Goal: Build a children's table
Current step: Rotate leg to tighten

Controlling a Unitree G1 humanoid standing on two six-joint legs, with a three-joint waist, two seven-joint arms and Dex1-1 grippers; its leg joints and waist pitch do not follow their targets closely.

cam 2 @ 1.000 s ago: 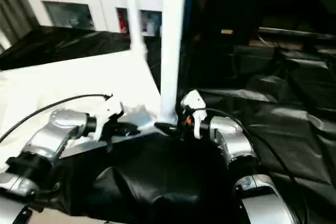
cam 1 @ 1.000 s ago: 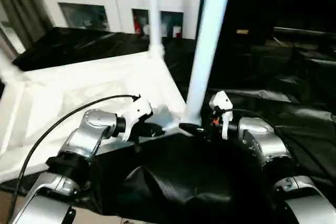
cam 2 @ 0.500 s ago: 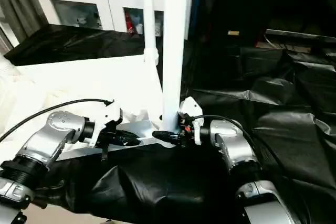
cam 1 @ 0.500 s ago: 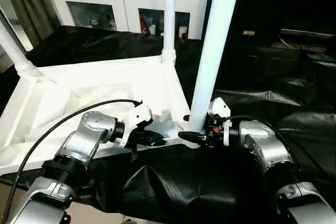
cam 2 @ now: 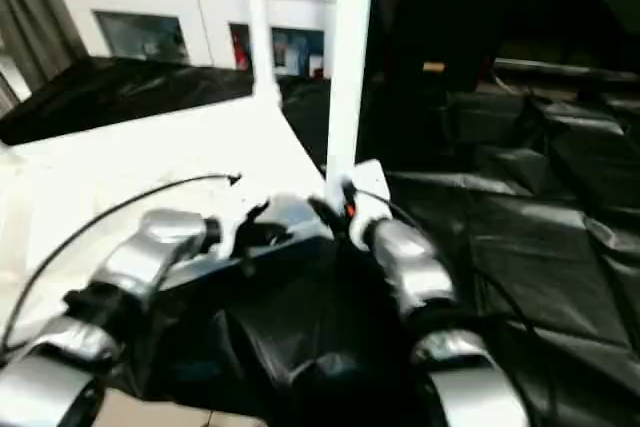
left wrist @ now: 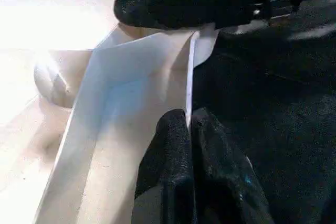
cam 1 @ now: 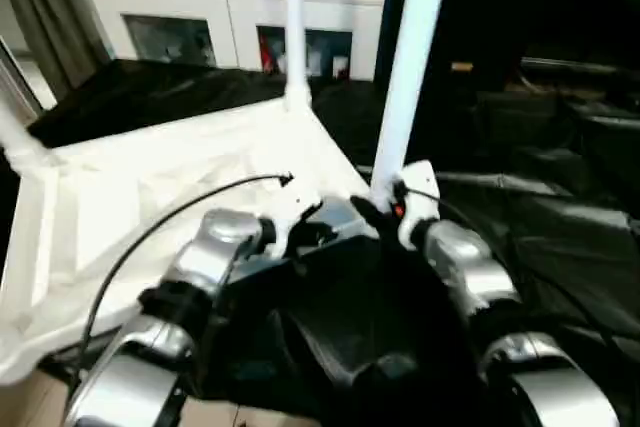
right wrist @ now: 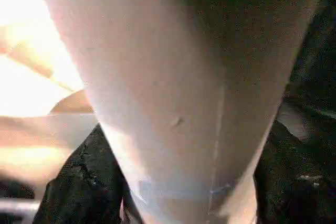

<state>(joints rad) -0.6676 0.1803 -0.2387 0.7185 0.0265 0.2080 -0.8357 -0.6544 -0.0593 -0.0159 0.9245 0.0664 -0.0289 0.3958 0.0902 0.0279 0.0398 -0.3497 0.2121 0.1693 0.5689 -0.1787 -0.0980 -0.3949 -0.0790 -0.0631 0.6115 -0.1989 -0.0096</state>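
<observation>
The children's table point(cam 1: 150, 197) lies upside down on the black-draped work table point(cam 1: 560, 237), its rimmed top flat on the cloth. Three legs stand in its corners, and the nearest leg point(cam 1: 410, 57) rises right in front of us.

Over the last second we have drawn both arms in towards that near corner. Our right gripper point(cam 1: 385, 209), which stood wider a moment ago, has narrowed its fingers around the foot of the nearest leg, and its wrist view has the tube pressed close between them. Our left gripper point(left wrist: 190, 129) keeps its fingers pinched together on the thin edge of the rim point(left wrist: 190, 72), just beside that corner.

We judge this as bracing the top while we seat or tighten the leg. The fourth corner lies outside our view.
</observation>
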